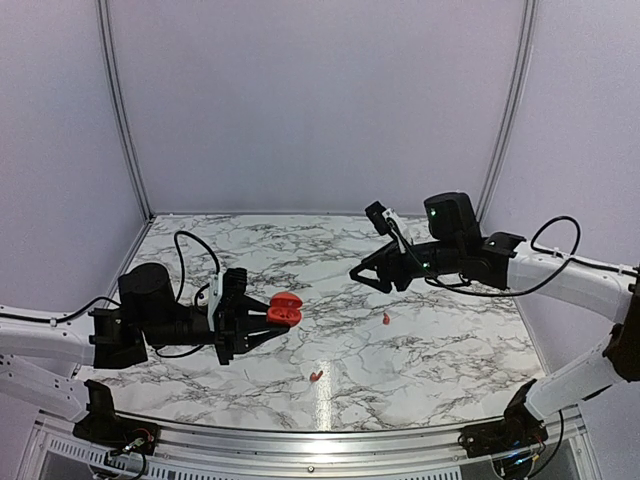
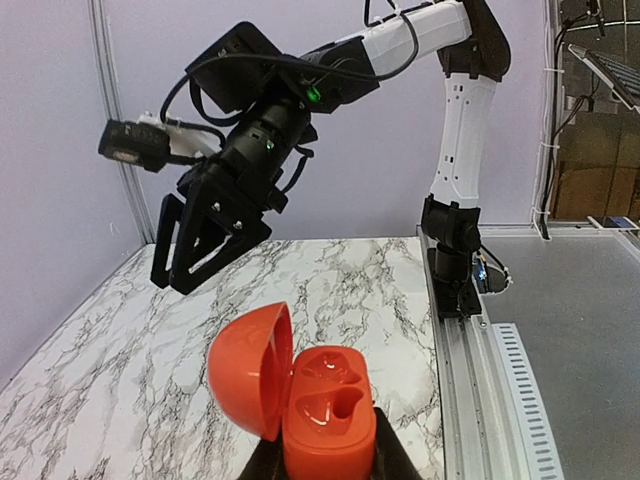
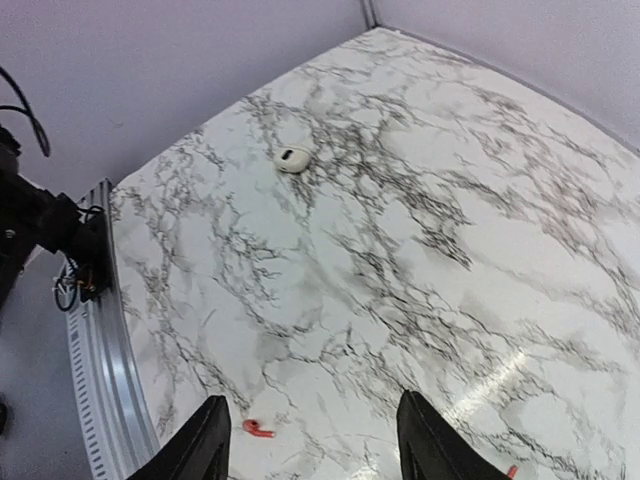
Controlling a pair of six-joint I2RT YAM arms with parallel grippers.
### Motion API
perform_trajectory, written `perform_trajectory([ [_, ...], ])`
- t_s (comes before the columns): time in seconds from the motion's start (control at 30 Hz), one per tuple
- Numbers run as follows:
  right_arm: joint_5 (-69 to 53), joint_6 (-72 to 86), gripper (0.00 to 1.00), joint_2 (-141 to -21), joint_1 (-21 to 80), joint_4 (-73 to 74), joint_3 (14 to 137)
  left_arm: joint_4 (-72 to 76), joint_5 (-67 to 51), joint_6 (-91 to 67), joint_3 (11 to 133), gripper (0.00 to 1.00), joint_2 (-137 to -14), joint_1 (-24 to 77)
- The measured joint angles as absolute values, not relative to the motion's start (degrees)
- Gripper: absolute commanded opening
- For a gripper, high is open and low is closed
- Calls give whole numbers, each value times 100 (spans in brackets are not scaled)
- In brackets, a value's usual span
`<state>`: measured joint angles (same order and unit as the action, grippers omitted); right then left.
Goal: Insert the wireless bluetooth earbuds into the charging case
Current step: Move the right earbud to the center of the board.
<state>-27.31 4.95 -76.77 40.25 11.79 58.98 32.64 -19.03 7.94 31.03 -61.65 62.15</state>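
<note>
The marble table [image 1: 420, 350] is reached over from both sides, and the work is split between the two arms. The left gripper [image 1: 262, 322] is clamped tight on the base of the case [image 2: 328, 420], which is held clear of the tabletop near the middle-left. The case is kept upright with its open side turned up and toward the other arm, apparently so that it can be loaded from above. Its lid [image 2: 250, 370] is swung fully back on the hinge and leans off to one side, so the inside is left exposed. Two shaped wells are seen in the base, and both are empty. The right gripper [image 3: 312, 405] is poised above the table on the right, with its fingers parted about halfway and nothing held between them, which suggests it is being readied for a pick. The earbuds [image 1: 386, 319] are lying loose on the marble, well apart from each other and from the case: one below the right gripper, the other [image 1: 316, 376] nearer the front edge. A small white object [image 3: 293, 158] is left far off and plays no part.
</note>
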Motion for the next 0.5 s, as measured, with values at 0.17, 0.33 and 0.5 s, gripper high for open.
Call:
perform_trajectory([
  [0.17,-2362,504,55,-7677,3850,1328,5441,3387,-1817,797,2976,0,-6171,6215],
  [0.33,-2532,467,53,-7695,3896,1234,5072,3439,-1728,757,2840,0,-6167,6215],
  [0.5,-2534,301,51,-7994,4386,1135,5043,3498,-1597,639,2676,0,-6055,6215],
])
